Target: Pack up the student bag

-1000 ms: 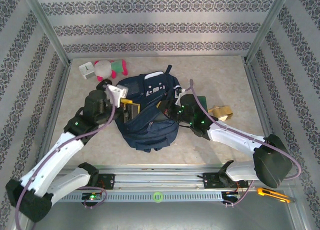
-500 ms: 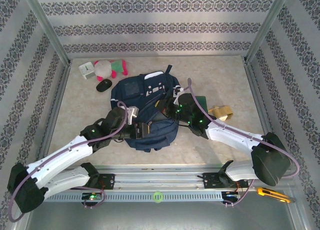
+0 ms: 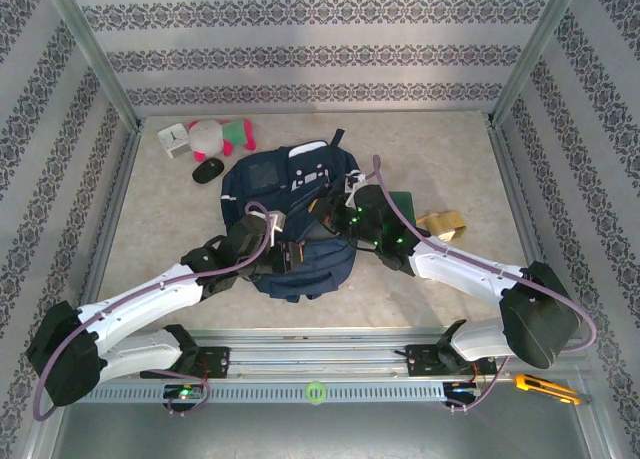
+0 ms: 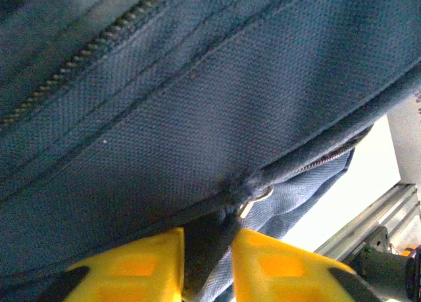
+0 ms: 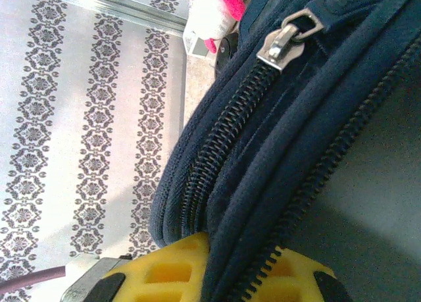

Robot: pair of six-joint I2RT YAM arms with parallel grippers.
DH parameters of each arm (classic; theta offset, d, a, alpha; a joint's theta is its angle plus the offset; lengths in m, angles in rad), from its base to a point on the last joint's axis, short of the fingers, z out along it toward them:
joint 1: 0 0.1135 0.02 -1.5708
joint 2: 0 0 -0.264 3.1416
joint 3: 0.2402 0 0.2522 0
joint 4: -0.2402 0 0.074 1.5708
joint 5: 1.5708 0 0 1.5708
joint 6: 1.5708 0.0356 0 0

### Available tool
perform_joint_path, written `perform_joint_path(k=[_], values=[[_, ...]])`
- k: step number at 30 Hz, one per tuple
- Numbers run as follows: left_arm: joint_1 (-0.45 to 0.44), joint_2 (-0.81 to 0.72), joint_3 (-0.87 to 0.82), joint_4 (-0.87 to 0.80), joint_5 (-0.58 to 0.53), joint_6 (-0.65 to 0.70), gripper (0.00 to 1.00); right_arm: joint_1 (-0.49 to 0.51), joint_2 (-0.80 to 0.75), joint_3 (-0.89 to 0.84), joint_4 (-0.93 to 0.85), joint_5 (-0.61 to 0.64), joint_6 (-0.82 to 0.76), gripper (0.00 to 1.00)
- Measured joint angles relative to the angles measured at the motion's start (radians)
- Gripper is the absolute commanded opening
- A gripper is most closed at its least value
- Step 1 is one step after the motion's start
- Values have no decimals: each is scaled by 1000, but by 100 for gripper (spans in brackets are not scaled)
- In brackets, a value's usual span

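Observation:
The student bag (image 3: 291,194), a navy backpack with pale front patches, lies in the middle of the table. My left gripper (image 3: 290,255) sits at its near side. In the left wrist view its yellow fingers (image 4: 141,266) press on a dark zip pull strap (image 4: 220,231) that hangs from a metal ring (image 4: 254,198). My right gripper (image 3: 331,217) is at the bag's right side. Its pads (image 5: 172,269) are shut on a fold of the bag's zip edge (image 5: 256,216), below a silver zip slider (image 5: 287,42).
A pink, green and white plush toy (image 3: 222,134), a small white cube (image 3: 174,139) and a black mouse (image 3: 207,171) lie at the back left. A green book (image 3: 403,200) and a tan object (image 3: 441,225) lie right of the bag. An orange cutter (image 3: 547,388) rests near the front rail.
My left arm swung from the bag's left side down to its near side, and its jaws closed on the zip pull. The right arm has stayed put, still gripping the bag.

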Motion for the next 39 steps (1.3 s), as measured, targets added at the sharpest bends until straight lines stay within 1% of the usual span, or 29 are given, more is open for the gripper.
perform_joint_path(k=[4,8,12,15,20,23,27,30,34,37,39], values=[[-5,-2,3,4,-34,1,0,0,0,5,-1,0,-4,0],[-12,-29,4,-18,-80,-1,0,-2,-2,5,-2,-4,-6,0],[-11,-91,4,-76,-142,-5,0,-39,-14,5,-11,-51,-6,0],[-10,-166,-15,-122,-185,-8,0,-85,-39,5,-16,-120,-2,0],[13,-281,-57,-219,-254,-8,0,-183,-51,19,-25,-287,19,0],[61,-307,-73,-279,-306,3,0,-239,-48,41,-26,-391,39,0],[140,-308,-73,-299,-317,44,0,-291,-46,49,-19,-508,73,0],[201,-307,-73,-282,-292,92,0,-325,-45,51,-26,-592,97,0],[292,-285,-73,-210,-233,173,0,-362,-23,84,-27,-685,129,0],[349,-240,-74,-145,-195,233,0,-381,-8,103,-24,-734,151,0],[373,-211,-74,-119,-183,260,0,-394,0,111,-22,-757,161,0]])
